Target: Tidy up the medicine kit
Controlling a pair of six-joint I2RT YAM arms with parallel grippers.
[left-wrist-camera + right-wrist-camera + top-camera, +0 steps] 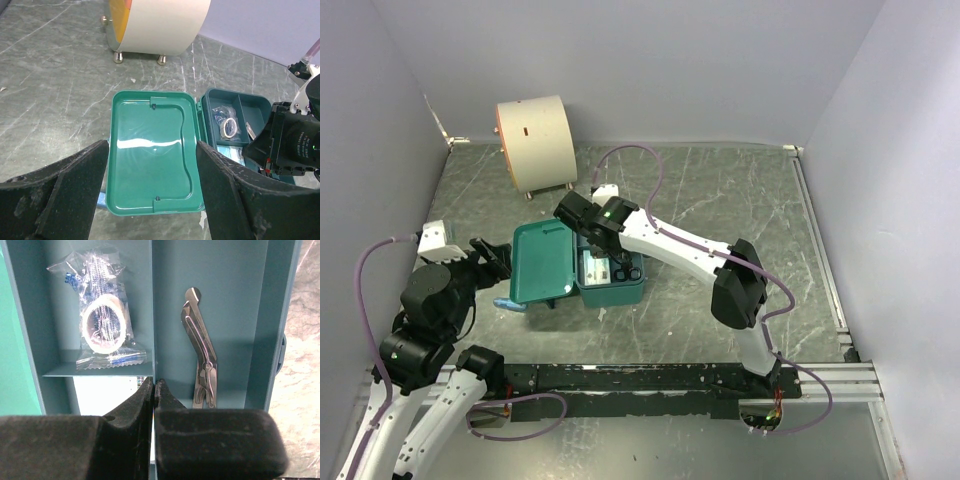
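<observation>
Two hands are tending the kit (620, 292), lying open on the worktop (720, 200) so its compartments are showing: my right hand (153, 387) is hovering pressed together, empty, over the divider (152, 315) by the scissors (200, 355); my left hand (151, 150) is hovering spread above the lid (145, 125).

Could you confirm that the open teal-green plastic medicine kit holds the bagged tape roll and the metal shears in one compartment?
Not quite: the open teal-green plastic medicine kit holds the bagged tape roll and the metal shears in separate compartments, a divider between them; the right wrist view shows it.
</observation>
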